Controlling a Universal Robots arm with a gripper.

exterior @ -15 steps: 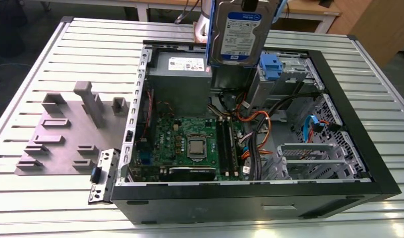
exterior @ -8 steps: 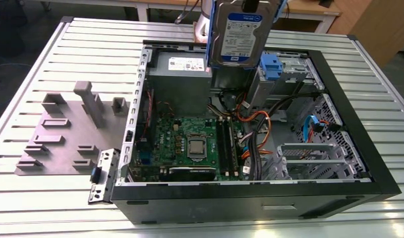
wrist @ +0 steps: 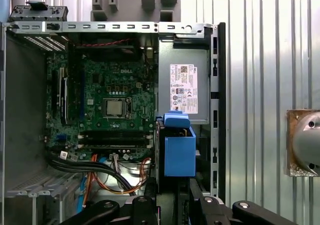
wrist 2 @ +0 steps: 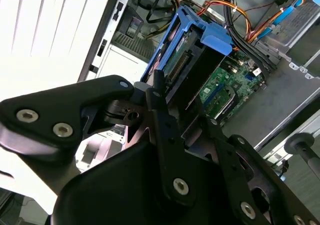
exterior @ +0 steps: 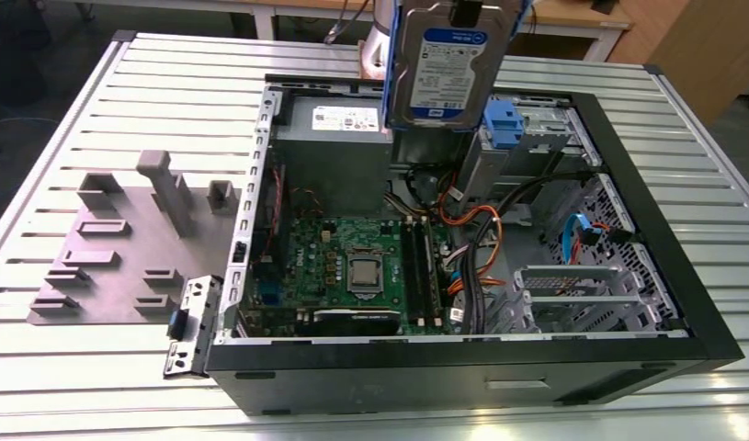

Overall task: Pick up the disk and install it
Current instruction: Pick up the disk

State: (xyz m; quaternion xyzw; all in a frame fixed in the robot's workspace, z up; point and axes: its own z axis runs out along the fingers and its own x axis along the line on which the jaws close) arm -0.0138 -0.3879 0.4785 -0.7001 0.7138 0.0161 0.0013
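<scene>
Gripping one disk [exterior: 446, 69] — one pincer [wrist 2: 182, 106] above one case [exterior: 411, 369].

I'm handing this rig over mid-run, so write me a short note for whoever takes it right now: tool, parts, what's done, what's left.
Tool: shut on the flat rectangular silver disk with the white-and-blue label and blue plastic rails.
Disk: held upright in the air above the open black computer case, near the grey metal power-supply box.
Done: disk picked up.
Left: disk not yet seated in the case.
</scene>
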